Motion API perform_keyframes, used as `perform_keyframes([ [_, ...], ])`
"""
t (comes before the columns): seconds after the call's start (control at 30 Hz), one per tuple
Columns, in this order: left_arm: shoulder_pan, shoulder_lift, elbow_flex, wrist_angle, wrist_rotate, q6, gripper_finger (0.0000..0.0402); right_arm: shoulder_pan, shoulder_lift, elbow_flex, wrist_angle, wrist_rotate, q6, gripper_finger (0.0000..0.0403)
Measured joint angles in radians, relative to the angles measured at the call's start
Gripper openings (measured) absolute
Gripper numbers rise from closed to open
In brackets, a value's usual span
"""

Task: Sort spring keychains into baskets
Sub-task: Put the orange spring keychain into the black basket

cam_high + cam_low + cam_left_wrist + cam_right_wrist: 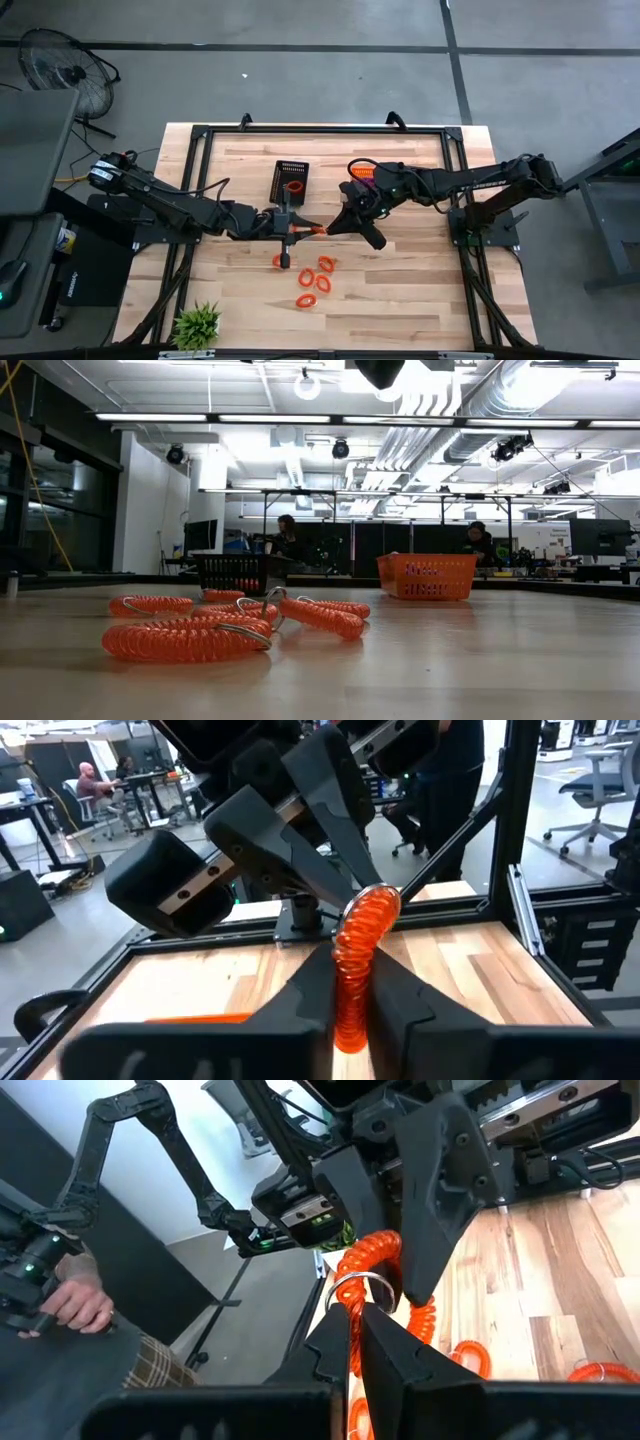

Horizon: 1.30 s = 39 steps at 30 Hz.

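Note:
One orange-red spring keychain (317, 230) is stretched in the air between both grippers, above the table's middle. My left gripper (298, 228) comes from the left and my right gripper (335, 226) from the right; each is shut on it. Several more orange-red keychains (312, 282) lie flat on the table, nearer the near edge. The black basket (291, 180) stands toward the far edge with one orange keychain inside. The orange basket (363, 172) is partly hidden under the right arm. I see purple keychains in it. My left gripper pinches the keychain's coil (350, 1005) between its two fingers (405, 1005), coming level from the table's left. The coil runs on from the fingers toward the right gripper, lifted clear of the table. My right gripper pinches the keychain's other end (352, 1342), just behind its metal ring (350, 1288), between its two fingers (390, 1345). It comes from the table's right, slanting down. The keychain is clear of the table.
A potted plant (197, 325) stands at the table's near left corner. A black frame (200, 135) runs round the table's edge. In the right wrist view a person's hand (75, 1305) holds a device beyond the table. Bare wood lies to the right of the loose keychains.

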Motion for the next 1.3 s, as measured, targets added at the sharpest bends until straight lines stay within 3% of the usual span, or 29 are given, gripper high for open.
perform_keyframes([
  [0.27, 0.000, 0.000, 0.000, -0.008, 0.002, -0.003, 0.0023, 0.000, 0.000, 0.000, 0.000, 0.000, 0.000, 0.0011],
  [0.8, 0.000, 0.000, 0.000, -0.028, -0.010, -0.028, 0.0018, -0.059, -0.061, 0.000, -0.011, 0.028, 0.000, 0.0104],
  [1.07, 0.000, 0.000, 0.000, -0.103, -0.136, -0.082, 0.0018, -0.086, -0.166, 0.000, -0.091, 0.106, -0.053, 0.0109],
  [1.3, 0.036, 0.000, 0.000, -0.231, -0.285, -0.259, 0.0018, -0.085, -0.208, 0.000, -0.232, 0.191, -0.054, 0.0108],
])
